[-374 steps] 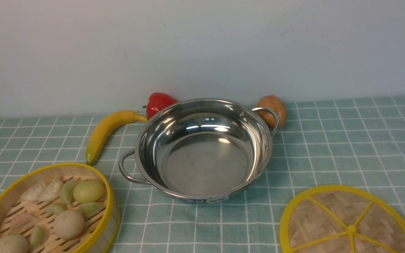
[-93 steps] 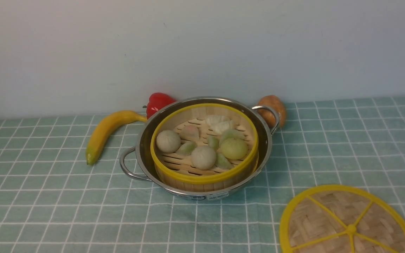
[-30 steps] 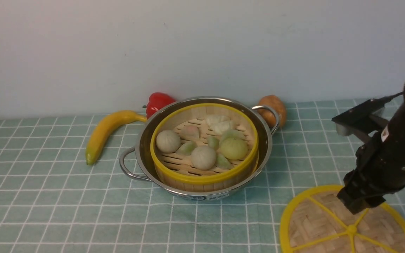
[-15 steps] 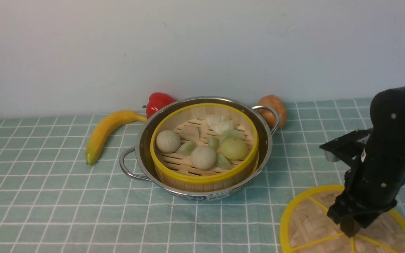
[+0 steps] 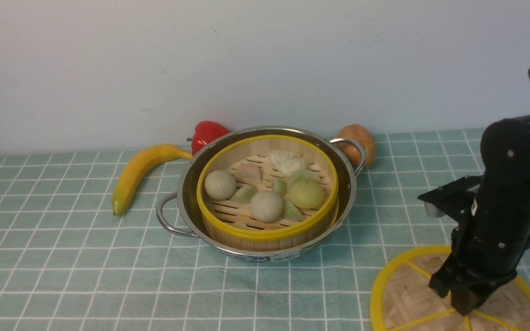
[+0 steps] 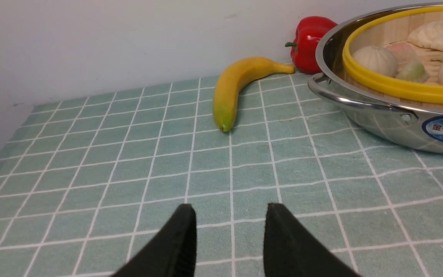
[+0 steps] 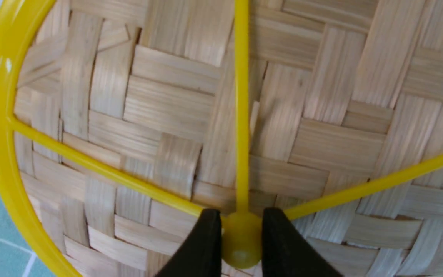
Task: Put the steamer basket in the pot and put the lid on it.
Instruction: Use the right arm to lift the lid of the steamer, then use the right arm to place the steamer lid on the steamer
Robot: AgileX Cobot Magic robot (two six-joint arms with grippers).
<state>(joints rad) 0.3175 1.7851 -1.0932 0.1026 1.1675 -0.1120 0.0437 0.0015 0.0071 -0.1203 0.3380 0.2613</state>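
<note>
Front view: lid [image 5: 403,294] only partly in frame, near side cut off by the bottom edge; knob hidden there behind right pincer [image 5: 463,307]. Potato [image 5: 359,138] half covered by a pot handle, pepper [image 5: 205,133] partly behind the steel rim, label on the pot's side too blurred to read. Left pincer [image 6: 230,207] seen from its own wrist camera only.

Right wrist view: knob [image 7: 241,246] squeezed between the two black fingers [image 7: 206,246], one touching each side, so right pincer closed on lid by its knob. Lid at front right of counter [image 5: 62,257], well apart from pot [image 5: 348,193]; not yet lifted off the cloth. Basket [image 5: 267,235] seated inside pot at mid-counter, yellow rim standing above the steel rim, buns [image 5: 220,185] and dumplings on its slats.

Left wrist view: left pincer open, fingers apart with nothing between, above bare counter; banana [image 6: 237,88] beyond it, pot cut off at that picture's edge.

Against half a second earlier: right pincer lower, tips down at lid's centre; lid's rim shifted slightly toward the camera. A second earlier: pincer over lid's far half. At the earliest frame: basket on counter at front left, pot empty.
</note>
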